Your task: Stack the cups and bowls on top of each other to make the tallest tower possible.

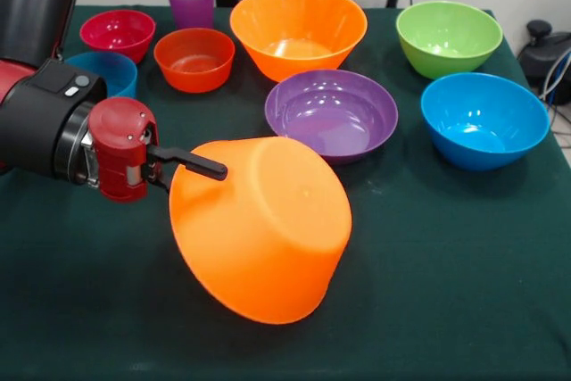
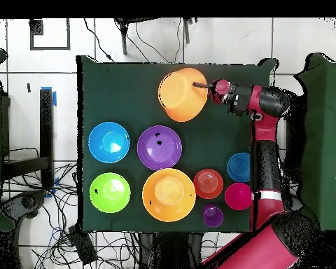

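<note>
Right now the tool (image 1: 192,167) is clamped on the rim of a large orange bowl (image 1: 263,234), tipped mouth-down at six o'clock on the worktop (image 1: 464,292); I'd judge it mid-carry; next it needs levelling over the other orange bowl (image 1: 298,28) at twelve.

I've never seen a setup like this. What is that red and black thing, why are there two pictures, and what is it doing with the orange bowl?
It is a robot arm ending in a gripper, a simple clamp. One picture looks across the table at the robot; the other looks straight down from above. The gripper is pinching the rim of a large orange bowl, tipping it over. Waiting on the green cloth are another orange bowl, a purple bowl, a green one, two blue ones, a pink one, a red-orange one and a purple cup.
</note>
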You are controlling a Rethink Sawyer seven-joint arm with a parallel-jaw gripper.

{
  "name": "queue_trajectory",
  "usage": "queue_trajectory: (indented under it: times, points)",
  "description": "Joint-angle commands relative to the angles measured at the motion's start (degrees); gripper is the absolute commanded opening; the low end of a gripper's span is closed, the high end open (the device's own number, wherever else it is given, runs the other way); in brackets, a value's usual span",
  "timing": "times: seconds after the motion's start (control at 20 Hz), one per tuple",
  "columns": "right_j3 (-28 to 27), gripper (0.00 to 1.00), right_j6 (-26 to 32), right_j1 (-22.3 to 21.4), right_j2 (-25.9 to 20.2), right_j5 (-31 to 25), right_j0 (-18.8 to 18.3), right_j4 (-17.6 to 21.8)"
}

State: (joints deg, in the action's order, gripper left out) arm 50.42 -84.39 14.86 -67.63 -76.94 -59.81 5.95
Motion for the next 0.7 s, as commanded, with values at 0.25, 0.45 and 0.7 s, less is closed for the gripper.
queue_trajectory:
  times: [0.25, 0.45, 0.7]
  points:
    - [-5.3, 1.0, 19.7, 1.3, 4.2, -4.1, 3.8, 2.5]
    - [-3.4, 1.0, 19.3, 0.8, 4.4, -2.8, 2.9, 2.8]
    - [-1.0, 1.0, 20.3, -2.0, 6.6, 2.8, 1.2, 7.5]
